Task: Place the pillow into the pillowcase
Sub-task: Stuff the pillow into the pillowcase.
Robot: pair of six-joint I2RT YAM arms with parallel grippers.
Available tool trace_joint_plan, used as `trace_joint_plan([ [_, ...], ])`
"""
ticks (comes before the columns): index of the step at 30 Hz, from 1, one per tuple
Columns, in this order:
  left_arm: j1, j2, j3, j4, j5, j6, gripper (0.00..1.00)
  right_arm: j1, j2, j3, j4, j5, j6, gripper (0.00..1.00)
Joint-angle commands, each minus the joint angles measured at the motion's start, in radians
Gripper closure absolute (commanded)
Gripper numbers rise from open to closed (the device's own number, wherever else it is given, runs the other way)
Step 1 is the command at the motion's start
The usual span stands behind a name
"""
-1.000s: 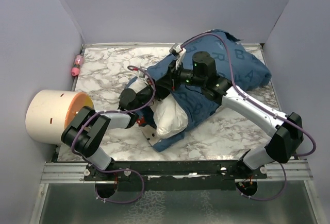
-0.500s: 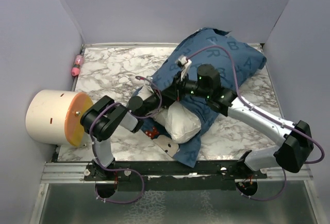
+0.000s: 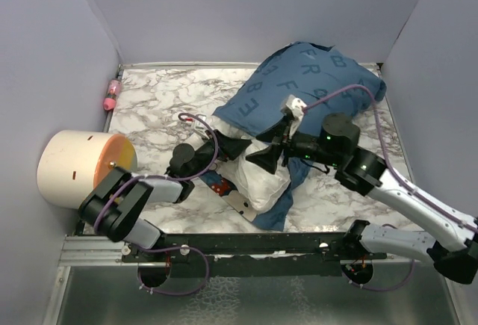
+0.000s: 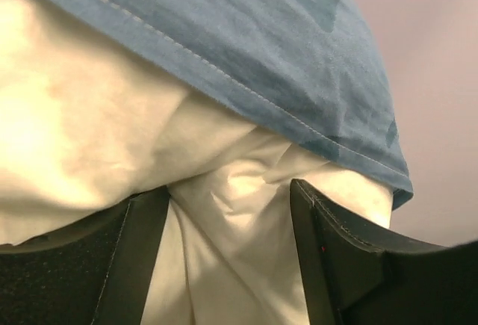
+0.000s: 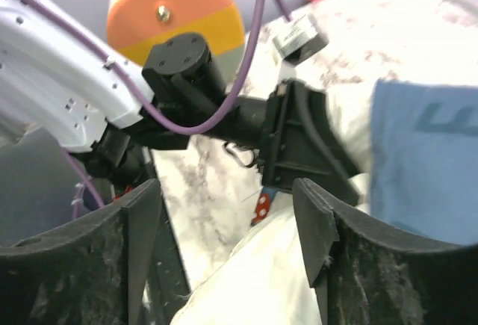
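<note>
On the tabletop (image 3: pixel 149 108): pillowcase (image 3: pixel 314 78) covers the far part of the pillow (image 3: pixel 263 183); the near end is bare.
Left pincer (image 4: pixel 228 205): wide; only its wrist view shows pillow cloth bulging into the gap.
Right pincer (image 5: pixel 224 190): wide, nothing between.

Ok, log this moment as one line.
pillow: partly in pillowcase | left gripper: open at pillow | right gripper: open, empty

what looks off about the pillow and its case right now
The near end of the pillow bulges bare out of the pillowcase, whose hem lies slanted across it. A blue flap of the case pokes out beneath it.
</note>
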Motion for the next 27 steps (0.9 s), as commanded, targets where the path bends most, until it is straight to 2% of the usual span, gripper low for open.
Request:
trace_joint_plan([
  [1,0.012,-0.164,-0.015,-0.542,0.019,0.062,0.3,-0.002,-0.134,0.074,-0.141,0.152,-0.086,0.24],
  [3,0.012,-0.258,-0.031,-0.665,0.054,0.072,0.29,-0.002,-0.153,0.075,-0.209,0.241,-0.101,0.23],
  [6,0.011,-0.451,-0.022,-0.931,0.033,0.128,0.29,-0.002,-0.164,0.038,-0.292,0.327,-0.078,0.23],
  [10,0.012,-0.758,0.027,-1.23,-0.066,0.175,0.14,-0.002,-0.182,-0.065,-0.279,0.291,-0.001,0.24],
  [13,0.013,-0.904,0.066,-1.343,-0.041,0.162,0.11,-0.002,-0.166,-0.1,-0.325,0.35,0.048,0.24],
  [17,-0.003,-0.898,0.063,-1.331,0.077,0.044,0.01,-0.002,-0.181,-0.105,-0.383,0.477,0.094,0.26],
  [22,-0.092,-0.856,0.06,-1.27,0.015,0.021,0.01,-0.002,-0.22,-0.08,-0.432,0.567,0.115,0.32],
  [24,-0.135,-0.794,0.061,-1.222,0.016,-0.001,0.01,-0.002,-0.233,-0.068,-0.438,0.552,0.12,0.34],
  [27,-0.238,-0.722,0.067,-1.174,-0.055,-0.012,0.01,-0.002,-0.258,-0.065,-0.436,0.511,0.117,0.34],
])
